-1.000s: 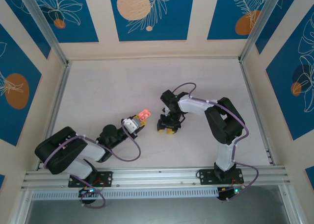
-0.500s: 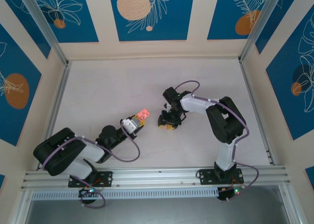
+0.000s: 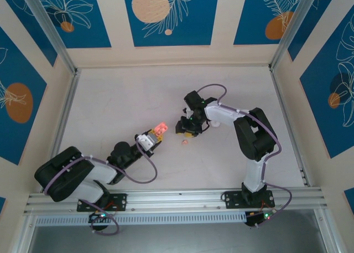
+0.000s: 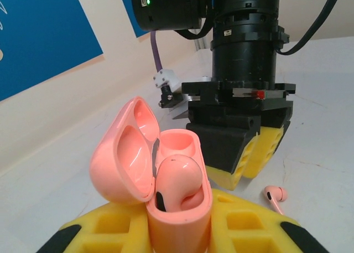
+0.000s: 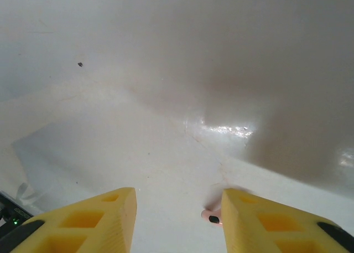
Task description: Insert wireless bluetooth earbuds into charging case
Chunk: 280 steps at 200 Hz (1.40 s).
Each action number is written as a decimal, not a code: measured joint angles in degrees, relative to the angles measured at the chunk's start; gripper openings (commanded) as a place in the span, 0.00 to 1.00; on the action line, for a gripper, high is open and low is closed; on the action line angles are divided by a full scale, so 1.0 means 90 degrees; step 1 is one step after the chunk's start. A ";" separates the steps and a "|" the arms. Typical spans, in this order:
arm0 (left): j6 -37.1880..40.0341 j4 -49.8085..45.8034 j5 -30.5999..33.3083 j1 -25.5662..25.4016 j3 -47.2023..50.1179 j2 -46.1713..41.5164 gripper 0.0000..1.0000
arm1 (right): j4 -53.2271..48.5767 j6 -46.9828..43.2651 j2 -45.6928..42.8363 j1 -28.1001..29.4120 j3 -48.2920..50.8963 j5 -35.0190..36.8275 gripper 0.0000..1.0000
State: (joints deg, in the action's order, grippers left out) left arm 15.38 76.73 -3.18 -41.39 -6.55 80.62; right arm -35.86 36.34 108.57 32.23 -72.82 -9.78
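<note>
– 1 charging case (image 4: pixel 178 225), lid up: holder?
– Left gripper (image 3: pixel 155 135), clamped on it; seated earbud (image 4: pixel 178 178) inside. Loose earbud (image 3: pixel 185 142) on table (image 3: pixel 121 103), near right gripper (image 5: pixel 177 220), jaws parted, empty

Charging case (image 4: pixel 180 225): salmon-pink plastic, glossy, smooth; seated earbud (image 4: pixel 180 178) equally glossy; loose earbud (image 4: pixel 275 195) same finish; pads (image 5: pixel 99 222) of my right gripper (image 5: pixel 178 206): matt yellow, rubbery-looking; tabletop (image 5: pixel 166 70): white, smooth, faint sheen, lightly scuffed.
</note>
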 measured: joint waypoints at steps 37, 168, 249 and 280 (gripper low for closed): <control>0.0015 -0.0121 0.0036 0.0000 0.0000 -0.0049 0.22 | -0.0362 0.0437 -0.0165 0.0056 0.0102 0.0209 0.44; 0.0017 -0.0136 0.0046 0.0000 0.0097 -0.0136 0.22 | -0.0430 0.1061 -0.0102 0.0423 0.0425 0.0277 0.45; 0.0022 -0.0542 0.0119 0.0000 0.0104 -0.0627 0.22 | -0.0512 0.0809 0.0296 0.0393 -0.0044 0.0471 0.41; 0.0070 -0.0738 0.0168 0.0000 0.0104 -0.0801 0.22 | -0.0605 0.0741 0.0393 0.0396 -0.0175 0.0515 0.41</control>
State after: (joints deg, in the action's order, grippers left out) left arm 16.01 70.08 -1.67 -41.39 -5.61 73.41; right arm -41.30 43.00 112.12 35.79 -74.39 -5.15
